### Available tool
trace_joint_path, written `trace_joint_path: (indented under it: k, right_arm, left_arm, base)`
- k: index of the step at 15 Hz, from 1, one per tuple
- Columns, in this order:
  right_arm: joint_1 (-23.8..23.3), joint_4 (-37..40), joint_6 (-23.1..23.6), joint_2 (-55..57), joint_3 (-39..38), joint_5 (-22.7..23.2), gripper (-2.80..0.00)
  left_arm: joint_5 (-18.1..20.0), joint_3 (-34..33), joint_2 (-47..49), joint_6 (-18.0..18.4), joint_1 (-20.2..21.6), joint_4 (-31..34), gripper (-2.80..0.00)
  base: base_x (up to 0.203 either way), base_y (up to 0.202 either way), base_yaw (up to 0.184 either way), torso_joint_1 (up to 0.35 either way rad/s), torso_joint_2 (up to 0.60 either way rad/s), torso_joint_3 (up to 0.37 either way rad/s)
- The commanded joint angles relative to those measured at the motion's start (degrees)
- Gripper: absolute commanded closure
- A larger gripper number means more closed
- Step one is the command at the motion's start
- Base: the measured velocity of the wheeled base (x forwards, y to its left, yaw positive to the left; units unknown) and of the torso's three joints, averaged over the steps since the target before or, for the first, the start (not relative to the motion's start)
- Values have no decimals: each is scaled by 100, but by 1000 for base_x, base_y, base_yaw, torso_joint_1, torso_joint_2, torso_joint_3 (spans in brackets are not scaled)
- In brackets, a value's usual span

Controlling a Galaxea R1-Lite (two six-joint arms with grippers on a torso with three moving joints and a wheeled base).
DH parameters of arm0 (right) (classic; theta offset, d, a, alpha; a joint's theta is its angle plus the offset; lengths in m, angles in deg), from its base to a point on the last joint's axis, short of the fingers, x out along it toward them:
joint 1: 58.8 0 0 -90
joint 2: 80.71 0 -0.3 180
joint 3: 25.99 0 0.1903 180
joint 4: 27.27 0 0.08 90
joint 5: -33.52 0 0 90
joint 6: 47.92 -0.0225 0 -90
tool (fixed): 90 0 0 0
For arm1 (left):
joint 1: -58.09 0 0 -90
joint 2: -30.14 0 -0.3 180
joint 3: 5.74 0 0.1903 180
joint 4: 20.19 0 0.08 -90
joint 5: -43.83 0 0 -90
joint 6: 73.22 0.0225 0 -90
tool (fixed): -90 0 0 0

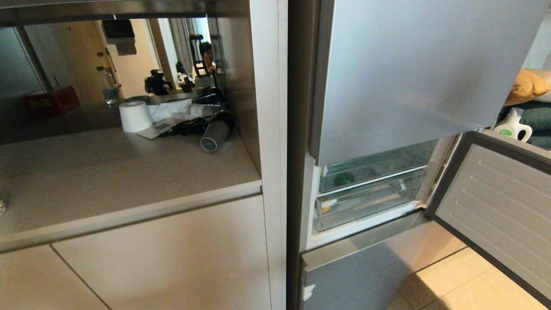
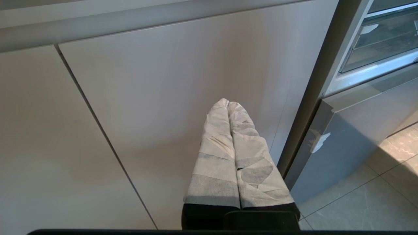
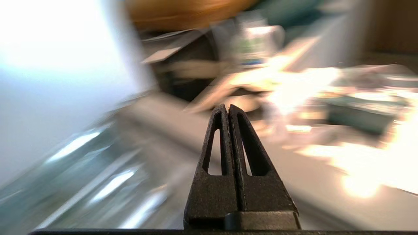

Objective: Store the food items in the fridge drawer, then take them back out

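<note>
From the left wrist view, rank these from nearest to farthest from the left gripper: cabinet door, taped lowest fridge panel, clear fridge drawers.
1. Cabinet door, directly ahead of the shut left gripper.
2. Lowest fridge panel, off to one side.
3. Clear fridge drawers, above that panel, farthest.

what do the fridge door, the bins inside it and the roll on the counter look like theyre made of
The upper fridge door: likely brushed metal or a metal-look coating, going by its dull silver-grey sheen with soft reflections.
The bins inside: clear plastic or glass, since a green item shows through the upper one.
The roll: white paper, matte, wound around a hollow core.
</note>
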State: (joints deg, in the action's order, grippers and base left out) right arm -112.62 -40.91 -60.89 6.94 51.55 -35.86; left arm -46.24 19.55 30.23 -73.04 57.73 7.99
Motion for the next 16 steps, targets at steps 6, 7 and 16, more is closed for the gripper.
trace_joint_path:
  k: [6, 7, 16]
  right_arm:
    - [-1088, 2089, -188, 730, 1294, -645, 0]
    - [-1219, 2470, -341, 855, 1499, -472, 0]
    - [-1824, 3311, -592, 1712, 2244, 94, 0]
  left_arm:
    - [-1, 1, 8, 0, 0, 2, 0]
    - [-1, 1, 8, 0, 0, 2, 0]
    - [-1, 1, 8, 0, 0, 2, 0]
  base:
    - [0, 0, 0, 0, 0, 0]
    - [0, 0, 0, 0, 0, 0]
    - [0, 0, 0, 0, 0, 0]
